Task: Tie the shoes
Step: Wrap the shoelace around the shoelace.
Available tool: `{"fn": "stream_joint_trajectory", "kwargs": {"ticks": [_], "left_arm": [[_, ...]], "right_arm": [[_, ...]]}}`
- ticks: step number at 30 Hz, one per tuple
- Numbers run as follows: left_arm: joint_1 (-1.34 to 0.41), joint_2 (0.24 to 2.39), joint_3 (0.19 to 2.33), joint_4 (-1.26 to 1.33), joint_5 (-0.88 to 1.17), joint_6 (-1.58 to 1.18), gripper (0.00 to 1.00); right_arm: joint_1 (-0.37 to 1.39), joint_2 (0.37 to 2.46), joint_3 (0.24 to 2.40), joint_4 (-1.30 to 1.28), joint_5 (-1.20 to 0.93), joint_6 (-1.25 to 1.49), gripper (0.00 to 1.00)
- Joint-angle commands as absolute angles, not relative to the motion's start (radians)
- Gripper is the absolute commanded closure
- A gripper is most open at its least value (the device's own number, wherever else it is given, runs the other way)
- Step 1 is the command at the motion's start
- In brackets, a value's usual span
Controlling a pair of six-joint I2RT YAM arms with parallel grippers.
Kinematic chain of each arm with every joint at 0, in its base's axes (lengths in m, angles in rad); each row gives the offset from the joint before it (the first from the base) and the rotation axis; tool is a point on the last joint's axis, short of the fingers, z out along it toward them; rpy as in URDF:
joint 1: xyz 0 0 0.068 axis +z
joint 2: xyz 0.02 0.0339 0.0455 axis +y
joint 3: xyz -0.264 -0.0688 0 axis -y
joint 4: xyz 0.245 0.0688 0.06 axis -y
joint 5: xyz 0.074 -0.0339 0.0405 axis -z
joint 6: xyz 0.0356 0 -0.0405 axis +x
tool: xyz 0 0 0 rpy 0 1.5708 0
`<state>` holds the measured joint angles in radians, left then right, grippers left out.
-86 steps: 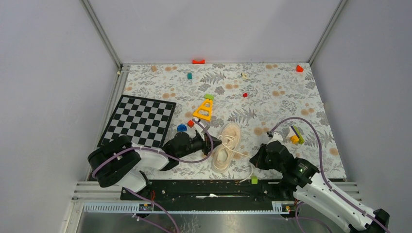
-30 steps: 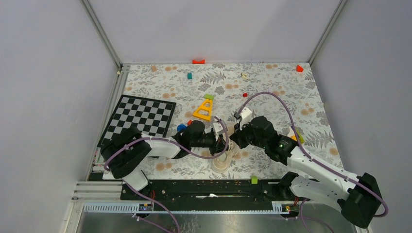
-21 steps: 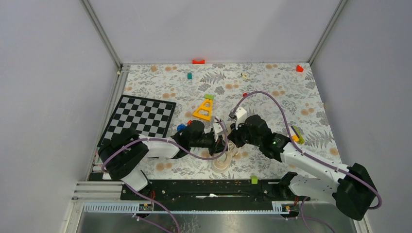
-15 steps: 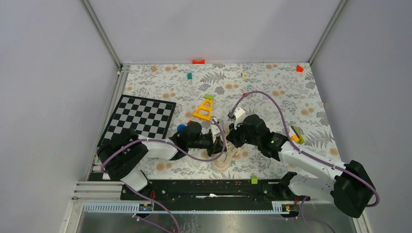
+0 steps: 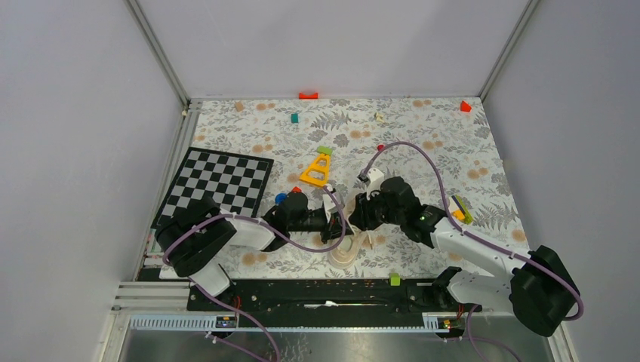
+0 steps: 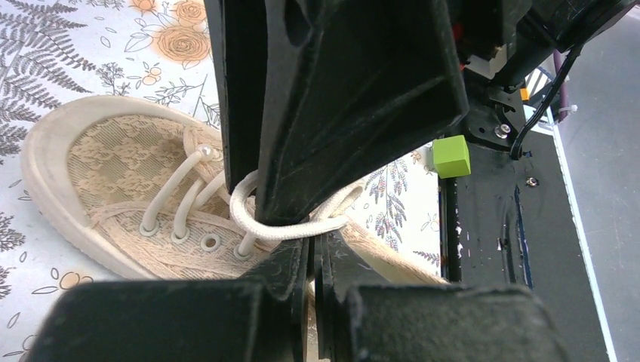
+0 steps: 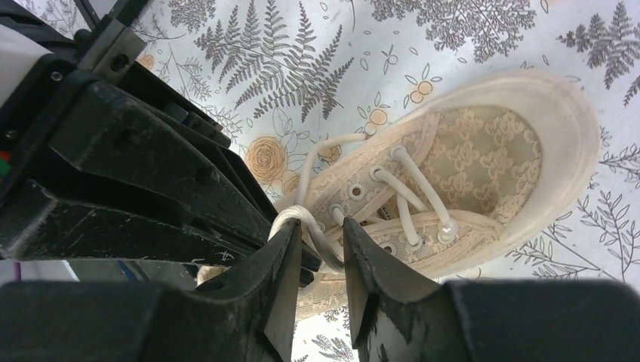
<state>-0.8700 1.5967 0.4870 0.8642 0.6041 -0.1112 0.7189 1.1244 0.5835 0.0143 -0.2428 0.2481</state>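
Mid-knot on the shoe (image 7: 490, 143), on the bench (image 5: 453, 151) between our arms: left fingers (image 6: 287, 265) clamped on a lace loop (image 6: 283, 231), right fingers (image 7: 279, 271) apart astride it; next we pinch and pull.

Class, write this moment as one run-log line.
left tool: shut on lace | right tool: open, lace between fingers | sneaker: not yet tied

The fern-printed table (image 5: 423, 143) carries a chessboard (image 5: 215, 188), the sneaker (image 5: 343, 256), a yellow triangular frame (image 5: 316, 171) and scattered small blocks (image 5: 308, 96).
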Motion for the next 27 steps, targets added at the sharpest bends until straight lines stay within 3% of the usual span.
{"fn": "stream_joint_trajectory", "kwargs": {"ticks": [1, 5, 15, 20, 24, 27], "left_arm": [[-0.858, 1.622, 0.481, 0.987, 0.644, -0.141, 1.0], [-0.851, 1.628, 0.476, 1.006, 0.643, -0.153, 1.0], [-0.838, 1.663, 0.462, 1.082, 0.649, -0.204, 1.0], [-0.827, 1.677, 0.455, 1.11, 0.649, -0.225, 1.0], [-0.823, 1.679, 0.443, 1.114, 0.629, -0.227, 1.0], [-0.824, 1.685, 0.443, 1.133, 0.624, -0.239, 1.0]], "right_arm": [[0.709, 1.095, 0.553, 0.041, -0.247, 0.301, 0.66], [0.704, 1.039, 0.524, 0.023, -0.184, 0.329, 0.54], [0.701, 0.918, 0.495, -0.044, -0.134, 0.347, 0.46], [0.701, 0.887, 0.46, -0.053, -0.091, 0.37, 0.48], [0.701, 0.757, 0.355, 0.042, -0.074, 0.408, 0.54], [0.701, 0.694, 0.298, 0.06, -0.085, 0.415, 0.54]]}}
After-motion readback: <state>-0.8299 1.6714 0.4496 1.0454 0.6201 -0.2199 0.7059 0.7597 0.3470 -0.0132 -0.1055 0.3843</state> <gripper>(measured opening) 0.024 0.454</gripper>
